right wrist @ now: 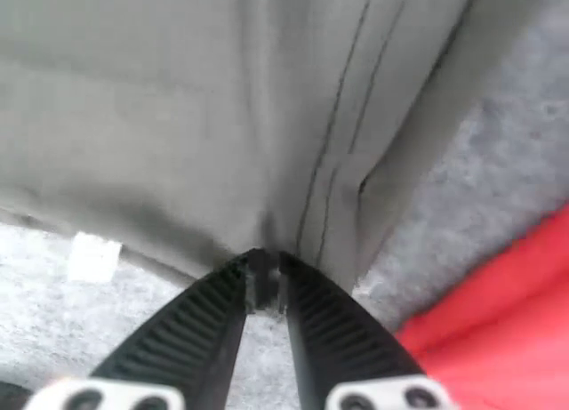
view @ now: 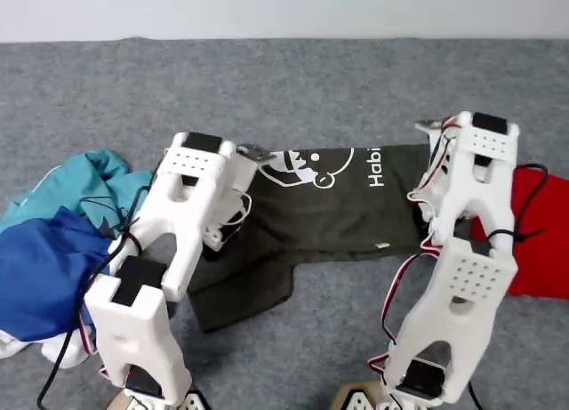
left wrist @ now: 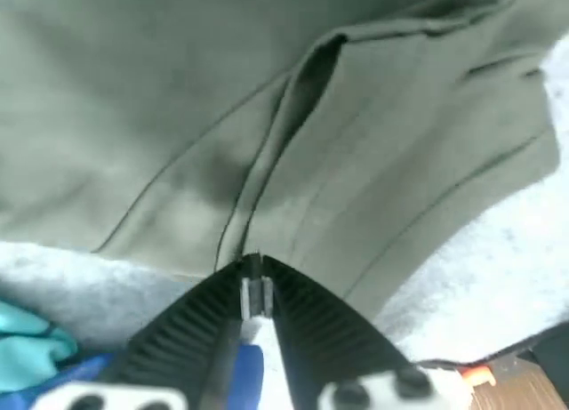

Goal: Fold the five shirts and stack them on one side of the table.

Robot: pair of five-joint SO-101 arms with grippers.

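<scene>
A dark olive shirt (view: 329, 205) with a white print lies spread across the grey table between both arms. My left gripper (left wrist: 255, 281) is shut on a pinch of the olive shirt (left wrist: 267, 116) along a seam at its left edge. My right gripper (right wrist: 264, 272) is shut on the olive shirt (right wrist: 178, 116) at its right edge, close to a white tag (right wrist: 92, 256). In the high view the left arm (view: 191, 188) and the right arm (view: 471, 179) stand over the shirt's two ends.
A teal shirt (view: 84, 183) and a blue shirt (view: 40, 268) lie bunched at the table's left, with white cloth (view: 36, 348) under them. A red shirt (view: 538, 237) lies at the right edge. Grey felt (view: 284, 90) stretches behind the olive shirt.
</scene>
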